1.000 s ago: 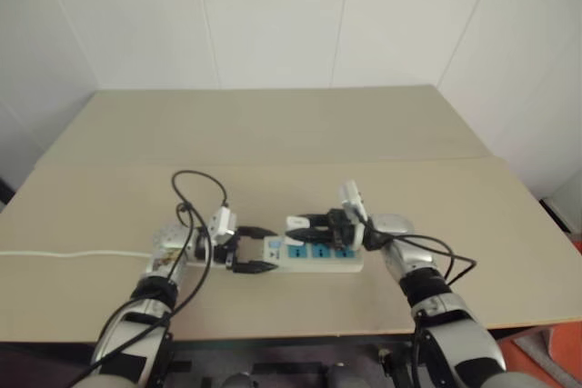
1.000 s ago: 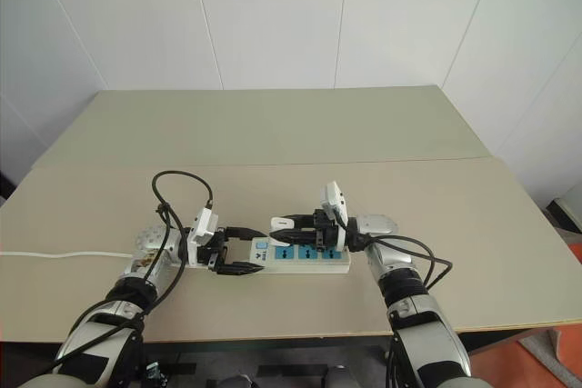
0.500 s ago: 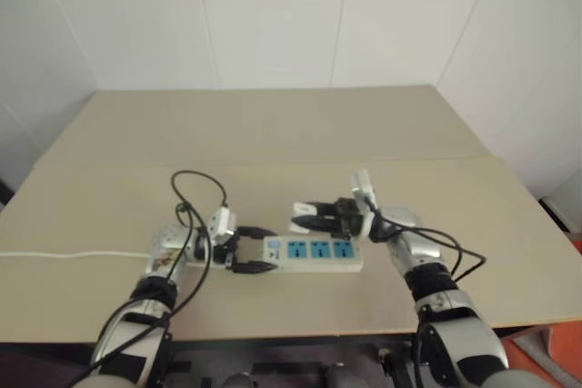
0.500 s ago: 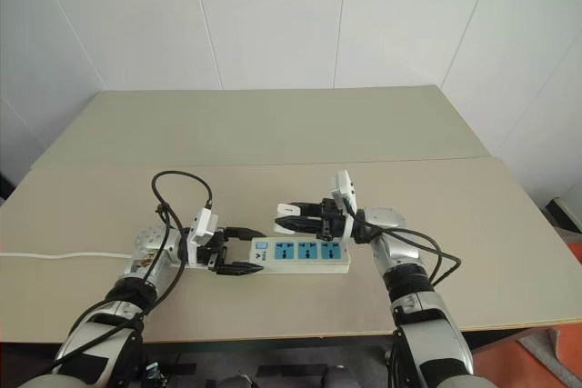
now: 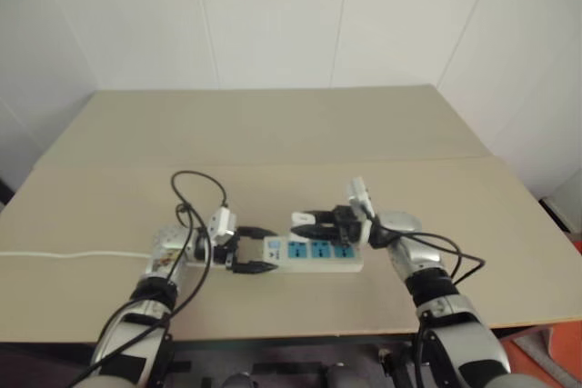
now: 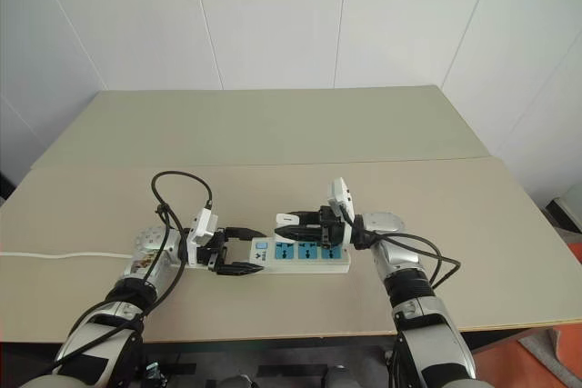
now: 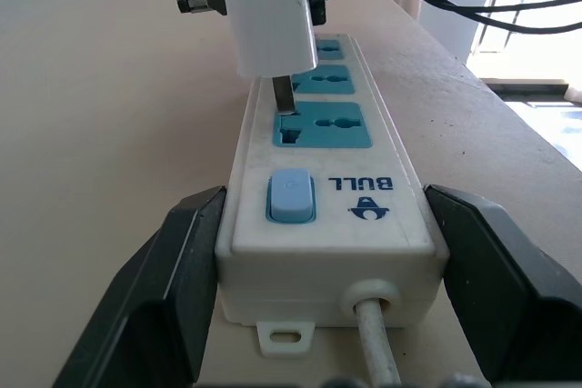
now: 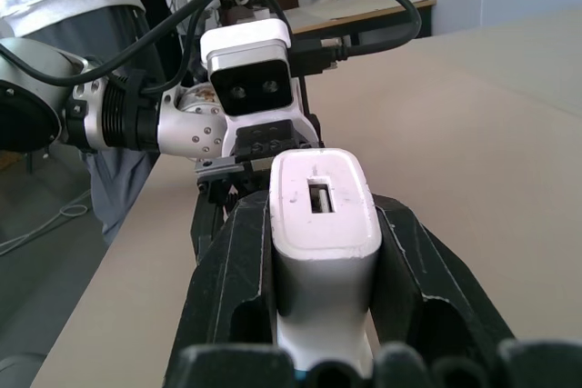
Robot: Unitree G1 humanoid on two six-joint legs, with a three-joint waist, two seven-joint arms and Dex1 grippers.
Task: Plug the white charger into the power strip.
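I had the right gripper [image 8: 323, 315] clamped on the white charger [image 8: 323, 215], its prongs at the socket nearest the switch. The left gripper [image 7: 309, 252] stood spread around the switch end of the power strip [image 7: 332, 179] on the table [image 5: 273, 143].

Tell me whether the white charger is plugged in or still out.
Out. In the left wrist view the white charger hangs above the power strip, its prongs bare with tips at the first socket, body well clear.

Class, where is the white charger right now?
The white charger is clamped in the right tool, poised over the power strip, prong at the socket nearest the switch.
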